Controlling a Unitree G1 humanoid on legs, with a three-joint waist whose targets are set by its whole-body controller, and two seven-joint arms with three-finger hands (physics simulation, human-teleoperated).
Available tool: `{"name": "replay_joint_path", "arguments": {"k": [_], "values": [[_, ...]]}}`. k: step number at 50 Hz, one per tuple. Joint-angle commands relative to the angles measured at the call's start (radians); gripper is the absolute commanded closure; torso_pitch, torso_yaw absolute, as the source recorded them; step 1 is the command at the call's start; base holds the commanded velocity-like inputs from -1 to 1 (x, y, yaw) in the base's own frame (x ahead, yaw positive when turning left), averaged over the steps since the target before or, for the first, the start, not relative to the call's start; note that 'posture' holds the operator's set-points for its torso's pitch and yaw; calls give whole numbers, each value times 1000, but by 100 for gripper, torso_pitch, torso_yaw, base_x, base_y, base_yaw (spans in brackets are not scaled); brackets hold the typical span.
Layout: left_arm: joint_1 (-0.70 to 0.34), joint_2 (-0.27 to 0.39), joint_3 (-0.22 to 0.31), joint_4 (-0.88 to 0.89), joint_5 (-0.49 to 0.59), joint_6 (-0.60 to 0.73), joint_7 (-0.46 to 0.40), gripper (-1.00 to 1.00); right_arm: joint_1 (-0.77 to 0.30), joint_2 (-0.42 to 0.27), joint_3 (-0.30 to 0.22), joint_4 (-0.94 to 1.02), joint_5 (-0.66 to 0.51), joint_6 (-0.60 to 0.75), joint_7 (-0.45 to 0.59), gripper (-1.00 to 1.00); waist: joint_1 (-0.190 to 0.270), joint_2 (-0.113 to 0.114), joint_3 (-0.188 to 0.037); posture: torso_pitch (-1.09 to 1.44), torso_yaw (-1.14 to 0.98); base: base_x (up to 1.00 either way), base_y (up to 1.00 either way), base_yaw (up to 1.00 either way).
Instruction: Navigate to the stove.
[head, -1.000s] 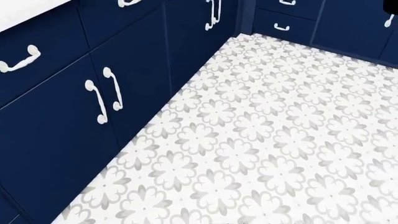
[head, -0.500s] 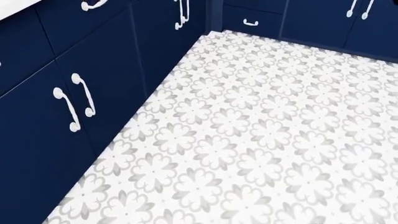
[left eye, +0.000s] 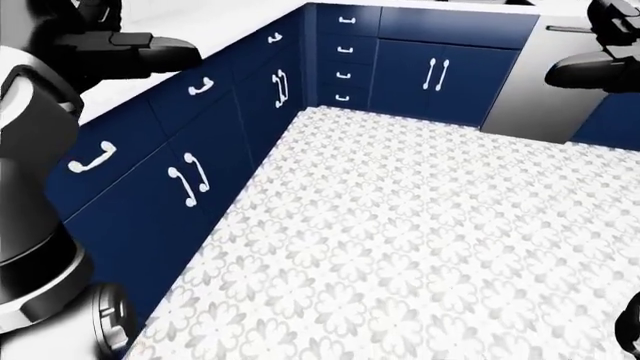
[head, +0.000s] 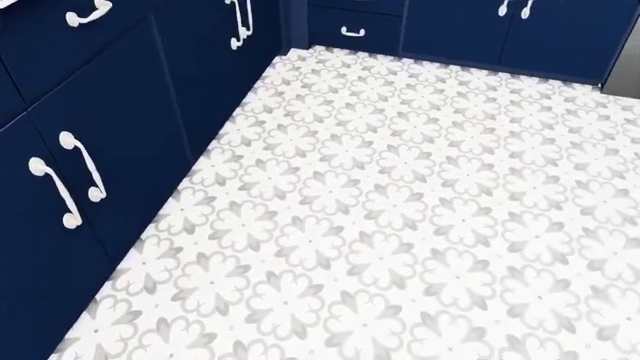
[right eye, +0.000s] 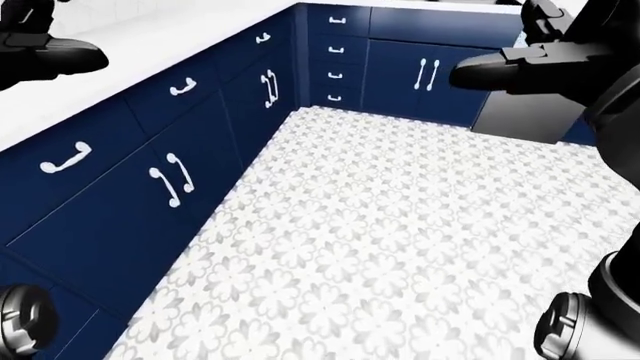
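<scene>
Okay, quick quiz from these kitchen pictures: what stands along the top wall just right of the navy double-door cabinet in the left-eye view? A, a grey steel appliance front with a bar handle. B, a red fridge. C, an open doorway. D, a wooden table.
A: right of the double-door cabinet stands a grey steel appliance front with a bar handle near its top, partly hidden by the right hand.

Bright, even light with no clear source; the floor (head: 400, 195) washes pale, cabinets (left eye: 150, 202) stay flat navy, shadows barely show, and everything renders sharp
</scene>
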Motion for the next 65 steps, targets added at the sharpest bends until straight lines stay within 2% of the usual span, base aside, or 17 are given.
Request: {"name": "replay_joint_path", "arguments": {"k": [1,2,3,5,10,16,26,29,30,39,41,43,44,46,53,56,65], "values": [[-24,14,12,-11,6,-24,4,-100,-22,-9,-9,-17,0,-27,1,-100,1,11,-23,0,0,0,0,-17],[-23,13,12,-10,6,-25,3,-100,-22,-7,-9,-18,0,-28,0,-100,0,48,-36,0,0,0,0,-18],[-20,12,8,-2,12,-37,-1,-100,-20,-5,-5,-16,-4,-32,1,-100,6,7,-28,0,0,0,0,-19],[-23,11,9,0,12,-35,-1,-100,-16,-3,-4,-12,-10,-38,6,-100,1,18,-29,0,0,0,0,-18],[-21,6,5,2,20,-40,-5,-100,-18,-1,-4,-13,-17,-36,11,-100,0,-22,-30,0,0,0,0,-18],[-18,4,4,11,31,-51,-15,-100,-20,0,-3,-13,-23,-37,15,-100,13,-121,-43,0,0,0,0,-18],[-21,3,10,-4,24,-32,-11,-100,-16,7,-8,-18,-29,-31,19,-100,6,-36,-18,0,0,0,0,-18],[-19,2,5,11,31,-47,-16,-100,-16,8,-5,-15,-34,-35,21,-100,1,41,-34,0,0,0,0,-18],[-19,3,7,8,29,-43,-15,-100,-16,8,-7,-16,-33,-32,21,-100,4,17,-32,0,0,0,0,-19],[-21,5,9,1,24,-36,-11,-100,-19,5,-11,-17,-26,-28,16,-100,2,-41,-29,0,0,0,0,-18],[-20,4,8,3,25,-39,-12,-100,-21,2,-11,-15,-24,-28,17,-100,6,-75,-29,0,0,0,0,-17],[-21,3,6,5,27,-39,-11,-100,-15,5,-7,-10,-31,-38,21,-100,8,-142,-44,0,0,0,0,-18],[-22,3,6,5,28,-39,-11,-100,-14,5,-6,-8,-34,-42,23,-100,0,-97,-29,0,0,0,0,-17],[-23,1,4,3,29,-38,-9,-100,-15,4,-8,-5,-35,-42,26,-100,3,-107,-36,0,0,0,0,-17],[-19,-1,5,6,36,-43,-15,-100,-16,5,-9,-5,-35,-41,24,-100,6,-38,-18,0,0,0,0,-18],[-16,-3,2,8,40,-48,-18,-100,-15,5,-10,-7,-35,-39,23,-100,0,35,-32,0,0,0,0,-18],[-22,-2,8,-4,34,-28,-12,-100,-20,-2,-11,-5,-33,-36,24,-100,-1,-29,-29,0,0,0,0,-18]]}}
